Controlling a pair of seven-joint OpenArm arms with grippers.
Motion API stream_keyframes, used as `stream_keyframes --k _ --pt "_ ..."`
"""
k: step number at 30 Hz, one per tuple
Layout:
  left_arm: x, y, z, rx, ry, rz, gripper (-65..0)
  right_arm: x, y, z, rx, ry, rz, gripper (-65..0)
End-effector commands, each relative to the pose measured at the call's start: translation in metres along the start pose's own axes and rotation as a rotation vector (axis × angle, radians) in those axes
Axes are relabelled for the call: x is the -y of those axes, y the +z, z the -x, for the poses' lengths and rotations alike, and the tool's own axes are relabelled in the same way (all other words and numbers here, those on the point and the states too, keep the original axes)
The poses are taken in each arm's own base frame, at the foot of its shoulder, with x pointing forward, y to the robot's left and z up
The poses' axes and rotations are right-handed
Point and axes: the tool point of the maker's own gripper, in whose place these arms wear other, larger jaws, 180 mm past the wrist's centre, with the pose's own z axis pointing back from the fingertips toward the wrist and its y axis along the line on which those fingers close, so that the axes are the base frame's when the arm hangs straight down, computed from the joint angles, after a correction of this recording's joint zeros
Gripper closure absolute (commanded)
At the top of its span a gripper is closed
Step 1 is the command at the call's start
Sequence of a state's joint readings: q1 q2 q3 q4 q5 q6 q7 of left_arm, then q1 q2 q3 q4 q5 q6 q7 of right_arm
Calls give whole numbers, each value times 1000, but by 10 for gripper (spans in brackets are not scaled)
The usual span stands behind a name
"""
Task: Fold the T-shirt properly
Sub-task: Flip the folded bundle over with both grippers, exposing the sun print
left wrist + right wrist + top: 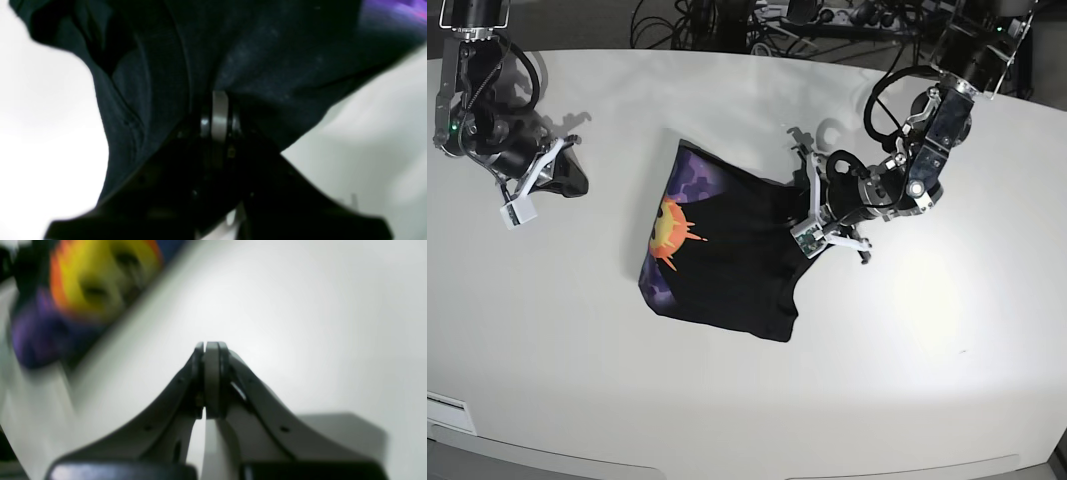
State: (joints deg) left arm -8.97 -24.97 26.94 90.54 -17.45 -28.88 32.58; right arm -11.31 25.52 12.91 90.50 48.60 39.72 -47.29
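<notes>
Black shirt (727, 265) edge sits clamped in left pincer (812, 225), probably for folding across; right pincer (210, 350) closed, empty.

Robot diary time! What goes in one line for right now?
left pincer: shut on T-shirt edge | right pincer: shut, holding nothing, away from shirt | T-shirt: partly folded, sun print showing | table: white

This looks like a robotics lab. A broad, plain white desk (727, 400) with a rounded edge carries two black jointed robot arms, one mounted at each far corner, and a tangle of black cables (727, 30) lies on the dark floor behind it.
</notes>
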Motion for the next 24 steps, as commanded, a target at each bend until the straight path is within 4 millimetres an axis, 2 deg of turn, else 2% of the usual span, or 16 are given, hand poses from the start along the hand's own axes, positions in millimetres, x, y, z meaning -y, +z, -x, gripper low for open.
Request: stream_keyframes --k 1,3,5,9,11,13,19,21,24 --pt "-6 5 33 -150 -12 -18 0 0 9 -41 118 62 12 0" --pt "11 7 30 -133 20 48 0 1 12 -77 195 137 64 0" --pt "36 9 18 -83 45 142 0 2 7 -109 241 170 99 0" --pt "71 15 10 -47 55 244 0 -18 -19 -166 315 298 89 0" --pt "80 17 10 -42 53 259 0 -24 -36 -182 308 355 99 0" --pt "86 18 13 -48 54 264 0 -28 -55 -187 278 387 71 0" --pt "102 20 27 -71 82 293 0 -42 -122 -179 189 414 -33 0" --pt "108 20 30 -76 92 302 0 -46 -138 -176 162 403 -46 0" --pt "108 20 31 -78 89 299 0 -58 -149 -173 149 390 -94 0"
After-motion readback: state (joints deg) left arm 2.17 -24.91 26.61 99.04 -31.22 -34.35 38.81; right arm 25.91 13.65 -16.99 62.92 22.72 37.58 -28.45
